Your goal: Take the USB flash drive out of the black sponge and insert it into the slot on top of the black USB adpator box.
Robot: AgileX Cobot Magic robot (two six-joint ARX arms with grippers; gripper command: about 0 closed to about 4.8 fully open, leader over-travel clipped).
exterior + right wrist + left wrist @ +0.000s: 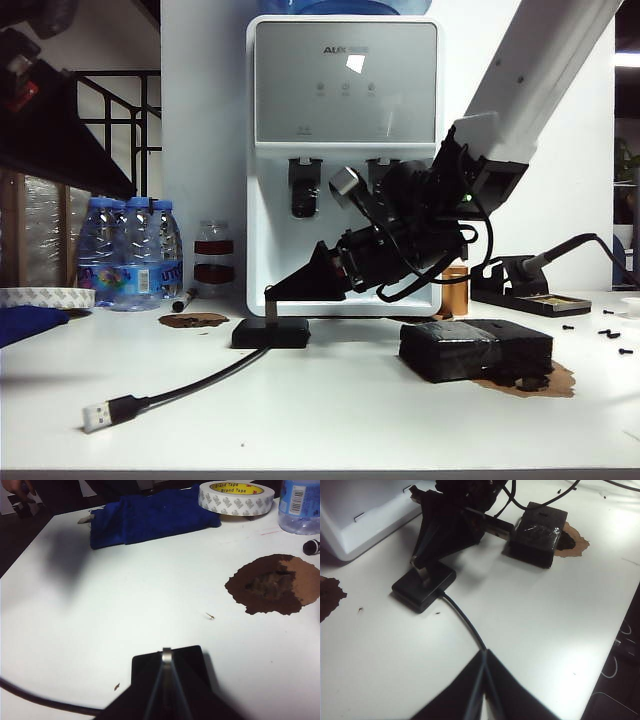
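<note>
White table (330, 420), mid-front: right gripper (166, 656) clamped on the tiny, stiff, slippery USB flash drive (166, 655) over the black USB adpator box (271, 333), best pinched by its sides; left gripper (485, 655) pressed together, empty, nearer the front edge.

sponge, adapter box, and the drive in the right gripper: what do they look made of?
Black sponge: foam, probably; glossy wrapped faces catch glare, edges look crumbly.
Black USB adpator box: matte plastic, likely; even dull black, rounded corners.
USB flash drive: metal by its silvery-grey sheen, pinched in the shut right gripper over the box.
Left gripper is shut above the table, nearer the front edge.
</note>
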